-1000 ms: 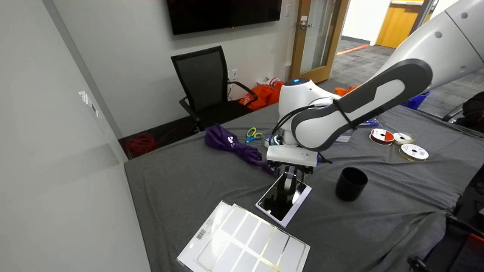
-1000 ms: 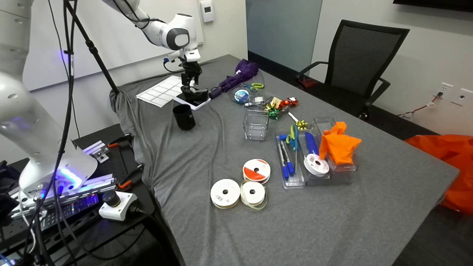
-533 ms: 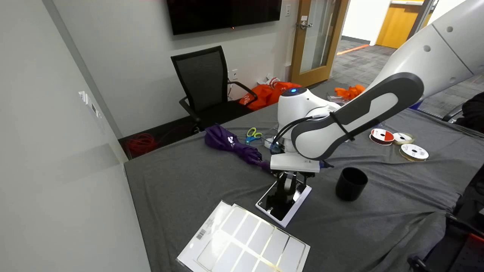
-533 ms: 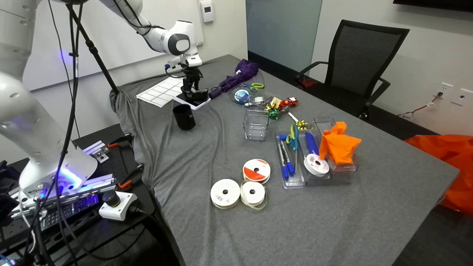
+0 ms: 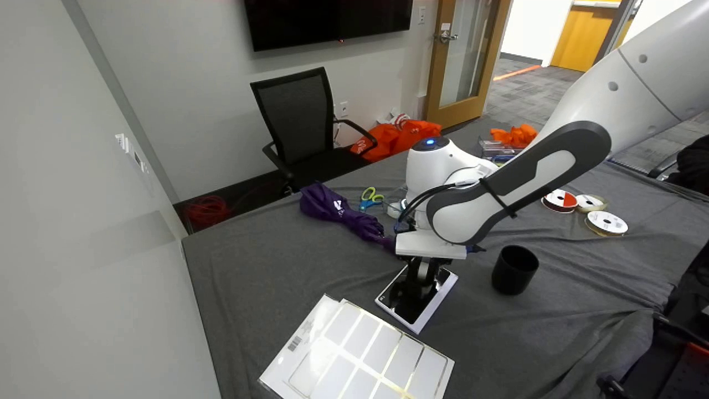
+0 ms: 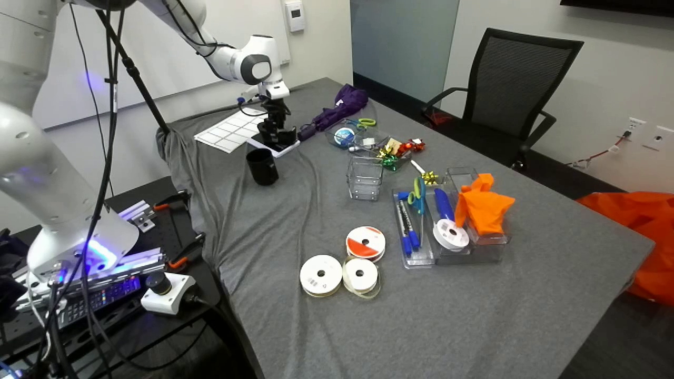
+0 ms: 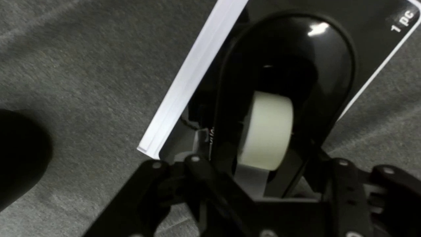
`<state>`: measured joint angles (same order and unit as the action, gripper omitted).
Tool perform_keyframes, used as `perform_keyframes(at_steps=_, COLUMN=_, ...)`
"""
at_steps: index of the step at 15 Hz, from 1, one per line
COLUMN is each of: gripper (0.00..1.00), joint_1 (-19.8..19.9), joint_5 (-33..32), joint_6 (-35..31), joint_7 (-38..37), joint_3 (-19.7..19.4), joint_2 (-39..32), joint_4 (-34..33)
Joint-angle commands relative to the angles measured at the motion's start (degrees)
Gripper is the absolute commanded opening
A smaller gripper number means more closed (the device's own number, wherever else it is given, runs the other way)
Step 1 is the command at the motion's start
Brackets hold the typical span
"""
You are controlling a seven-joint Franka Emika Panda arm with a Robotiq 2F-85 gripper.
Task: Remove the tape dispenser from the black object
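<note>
In the wrist view the tape dispenser (image 7: 287, 39), glossy black with a pale tape roll, rests on the black object (image 7: 381, 36), a flat slab with a white rim. My gripper (image 7: 263, 158) has one finger on either side of the dispenser and is closing in on its body; the fingertips are dark and partly hidden. In both exterior views the gripper (image 5: 419, 280) points straight down at the slab (image 5: 409, 315), and the dispenser (image 6: 286, 138) is partly covered by the dark fingers.
A black cup (image 5: 514, 271) stands beside the slab, also at the wrist view's left edge. The white gridded sheet (image 5: 365, 354) lies close on another side. A purple umbrella (image 5: 346, 216), ribbon spools (image 6: 321, 276) and clear trays (image 6: 365, 179) are elsewhere on the table.
The arm has come down, bringing the gripper lower around the dispenser, and its fingers have drawn together. The slab has shifted very slightly.
</note>
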<state>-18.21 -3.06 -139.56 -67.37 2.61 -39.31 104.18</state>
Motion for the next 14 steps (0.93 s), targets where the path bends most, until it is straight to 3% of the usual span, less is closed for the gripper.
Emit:
perform_keyframes(at_steps=1, gripper=0.38, joint_1=-0.79, joint_5=0.21, joint_6=-1.94, joint_7=1.12, joint_3=-1.06, joint_2=-0.34, joint_4=0.01)
perform_keyframes(at_steps=6, gripper=0.36, joint_1=-0.77, joint_5=0.52, joint_6=-2.03, joint_7=0.75, joint_3=-1.07, joint_2=0.04, joint_4=0.12)
perform_keyframes(at_steps=14, gripper=0.36, joint_1=-0.57, joint_5=1.85, joint_6=-0.62, joint_7=-1.56, joint_3=-0.65, joint_2=6.84, joint_4=3.93)
